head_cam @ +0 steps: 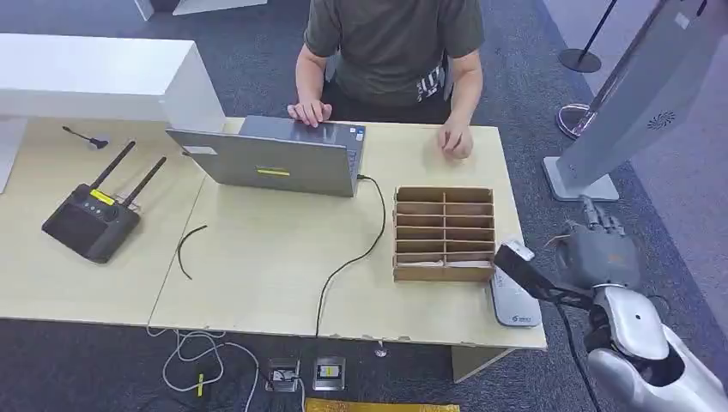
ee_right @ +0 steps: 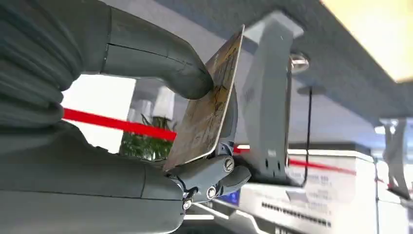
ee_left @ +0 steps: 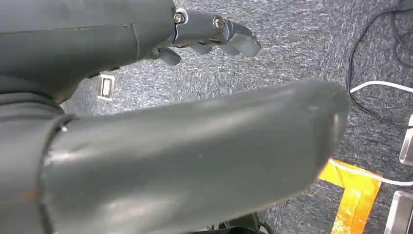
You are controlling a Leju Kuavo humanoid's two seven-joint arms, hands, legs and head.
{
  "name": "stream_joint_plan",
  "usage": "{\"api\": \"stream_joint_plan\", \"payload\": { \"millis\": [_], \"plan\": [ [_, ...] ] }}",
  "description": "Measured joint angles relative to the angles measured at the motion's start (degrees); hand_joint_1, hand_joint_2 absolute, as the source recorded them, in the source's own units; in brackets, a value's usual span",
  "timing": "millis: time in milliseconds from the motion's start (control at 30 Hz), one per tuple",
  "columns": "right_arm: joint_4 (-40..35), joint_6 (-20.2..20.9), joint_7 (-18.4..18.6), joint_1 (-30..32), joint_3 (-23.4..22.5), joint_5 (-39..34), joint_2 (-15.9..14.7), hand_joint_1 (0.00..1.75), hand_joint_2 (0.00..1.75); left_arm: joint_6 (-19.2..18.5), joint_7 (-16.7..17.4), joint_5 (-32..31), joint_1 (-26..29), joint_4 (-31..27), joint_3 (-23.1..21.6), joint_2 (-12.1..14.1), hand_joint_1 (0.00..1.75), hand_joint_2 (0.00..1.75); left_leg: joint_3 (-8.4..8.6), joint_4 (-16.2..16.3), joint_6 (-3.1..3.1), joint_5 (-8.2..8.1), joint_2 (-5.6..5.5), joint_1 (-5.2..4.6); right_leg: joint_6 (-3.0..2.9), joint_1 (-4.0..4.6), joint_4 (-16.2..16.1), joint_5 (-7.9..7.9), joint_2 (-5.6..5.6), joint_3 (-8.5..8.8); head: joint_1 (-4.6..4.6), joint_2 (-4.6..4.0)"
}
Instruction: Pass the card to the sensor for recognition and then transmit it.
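At the lower right of the head view the right hand [head_cam: 598, 249] is raised beside the wooden table's [head_cam: 257, 257] edge, pinching a flat, worn, yellowish card [ee_right: 209, 102] between thick grey thumb and darker fingers, near the white rounded sensor [head_cam: 513, 300] and the slotted cardboard box [head_cam: 444, 233].

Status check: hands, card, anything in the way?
Right hand pinches card, off table's right edge. Left hand holds nothing, fingers open, over floor. Nothing visibly blocking.

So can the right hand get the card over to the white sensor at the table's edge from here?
Probably yes. The right hand pinches the card just off the table's right side, and the white sensor lies beside it with nothing visibly between them.
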Motion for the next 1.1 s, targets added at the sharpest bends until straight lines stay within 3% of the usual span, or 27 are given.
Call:
{"api": "stream_joint_plan", "payload": {
  "millis": [433,533,767,1100],
  "plan": [
    [-5.2,1.9,0.0,-0.6,-2.8,2.1,-0.8,1.75,1.75,-0.2,0.0,-0.4,0.0,0.0,-0.1,0.0,0.0,0.0,-0.01,0.0,0.0,0.0,0.0,0.0,0.0,0.0,0.0,0.0,0.02,0.01,-0.02,0.0],
    [-7.8,6.4,-0.2,-4.2,-2.3,1.6,-0.3,1.75,1.75,-0.8,0.0,-1.6,-0.3,0.0,-0.9,0.0,0.0,0.0,-0.02,0.0,-0.01,0.01,0.02,0.01,0.0,0.01,0.0,0.0,0.03,0.01,0.0,0.0],
    [-3.3,-4.8,-6.9,-6.9,2.0,-0.7,5.0,1.75,1.75,-1.4,0.8,-3.1,-1.8,-0.3,-1.9,-0.3,0.0,0.0,-0.09,0.0,-0.01,0.01,0.0,0.04,0.0,0.04,0.0,0.0,0.0,-0.01,-0.02,0.0],
    [4.7,-7.8,-9.3,-9.0,4.7,-1.4,10.6,1.75,1.75,-1.4,1.6,-3.3,-2.3,-0.5,-2.5,-0.5,0.0,0.0,-0.1,0.0,-0.02,0.02,-0.03,0.04,0.0,0.03,0.0,0.0,-0.05,-0.03,0.0,0.0]
  ]
}}
